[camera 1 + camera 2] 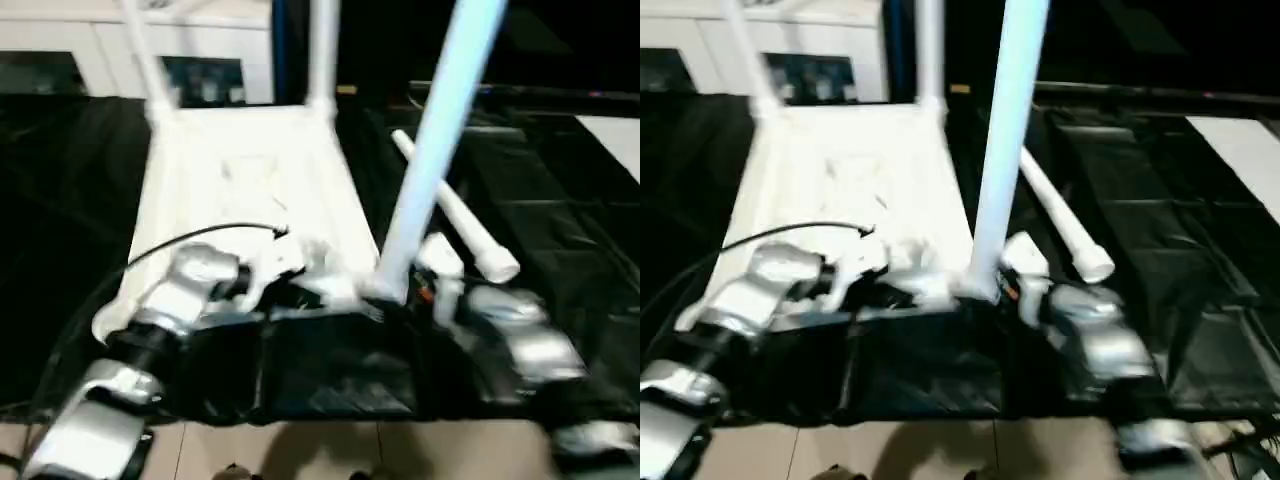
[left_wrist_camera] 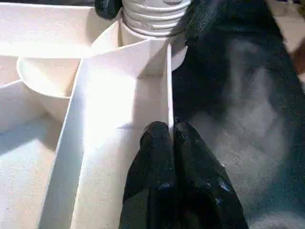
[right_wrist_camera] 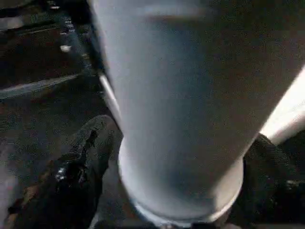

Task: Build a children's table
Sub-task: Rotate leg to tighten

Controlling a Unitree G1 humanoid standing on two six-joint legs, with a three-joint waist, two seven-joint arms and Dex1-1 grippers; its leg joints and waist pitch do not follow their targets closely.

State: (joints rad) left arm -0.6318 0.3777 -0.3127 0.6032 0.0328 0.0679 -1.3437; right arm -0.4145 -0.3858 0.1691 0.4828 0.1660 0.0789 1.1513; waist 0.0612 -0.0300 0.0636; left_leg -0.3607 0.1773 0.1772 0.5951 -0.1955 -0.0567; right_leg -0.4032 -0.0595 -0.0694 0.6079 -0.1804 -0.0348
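The children's table (image 1: 250,190) lies upside down on a desk (image 1: 560,200) covered in black sheeting, its ribbed underside facing up. Two legs stand in the far corner sockets, at about 11 o'clock (image 1: 150,60) and 12 o'clock (image 1: 322,50) of the top. A third leg (image 1: 435,140) rises from the near corner socket at about 4 o'clock of the top, leaning slightly. The fourth leg (image 1: 455,215) lies loose on the sheeting at 3 o'clock, just beside the tabletop's edge.

The left pincer (image 2: 170,136) is closed, its two black fingers pinched on a thin upright rib (image 2: 169,86) near the corner socket. The right pincer (image 3: 178,157) stands wide, a finger (image 3: 86,157) on either side of the third leg's base; whether the fingers touch it I cannot tell
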